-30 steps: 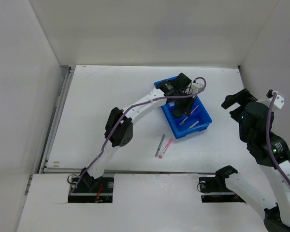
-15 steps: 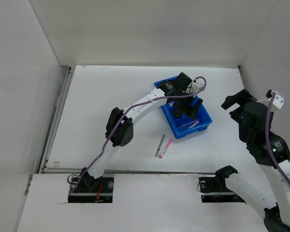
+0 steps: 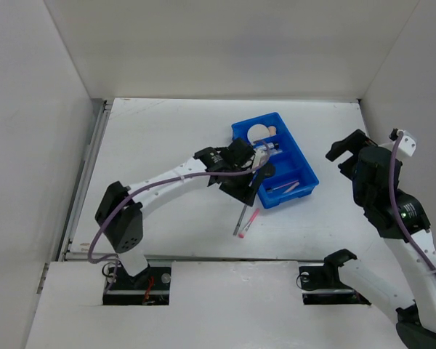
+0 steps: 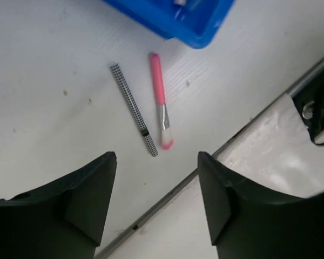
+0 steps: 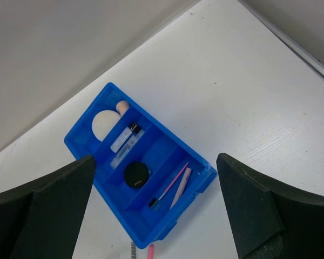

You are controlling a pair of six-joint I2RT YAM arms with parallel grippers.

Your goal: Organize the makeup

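Now you are hovering the left fingers (image 4: 86, 205), apart, over the pink brush (image 4: 160, 91); straddle its handle squarely while the right fingers (image 5: 43, 210) are idling apart.

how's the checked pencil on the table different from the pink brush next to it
The pencil is thin and checked black and white; the brush is thicker, pink, with a silver collar and bristles. In the left wrist view the pencil lies more slanted than the brush. Both lie flat on the table, outside the tray, not touching.
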